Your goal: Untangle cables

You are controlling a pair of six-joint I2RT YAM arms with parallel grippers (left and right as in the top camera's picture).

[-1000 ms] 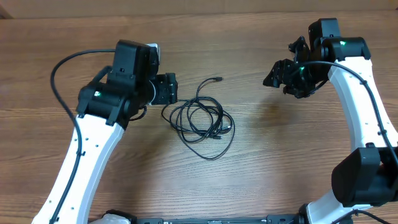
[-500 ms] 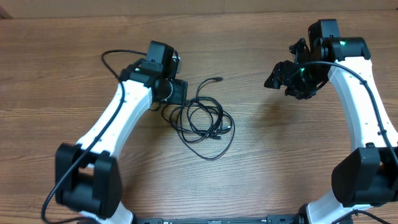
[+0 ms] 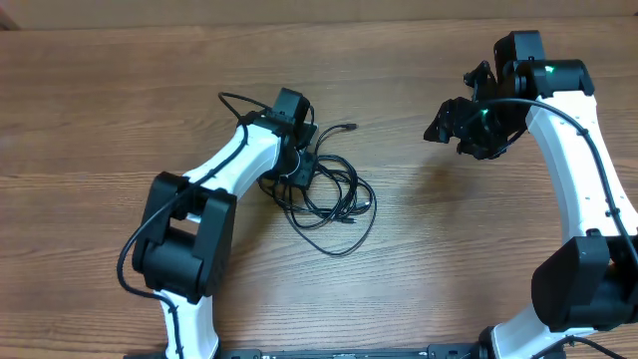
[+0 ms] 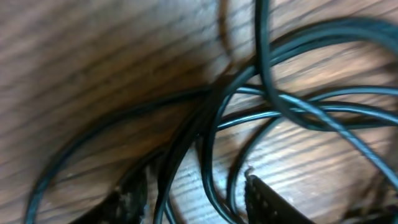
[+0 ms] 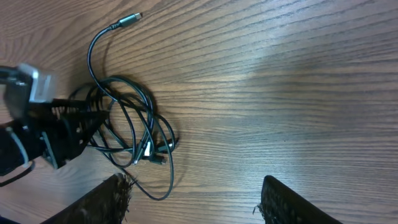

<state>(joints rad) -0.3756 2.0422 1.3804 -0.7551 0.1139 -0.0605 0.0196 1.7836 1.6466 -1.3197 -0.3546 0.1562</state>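
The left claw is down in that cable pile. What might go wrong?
Several strands of the cables cross between the left gripper's open fingers; closing might pinch more than one and tighten the tangle. The right gripper hangs open, apart from the pile, so a pull may drag everything along the table.

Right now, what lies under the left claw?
Under the left claw lie several crossed strands of the cables on the wooden table. From overhead, the claw covers the tangle's left edge, so how they loop there is hidden.
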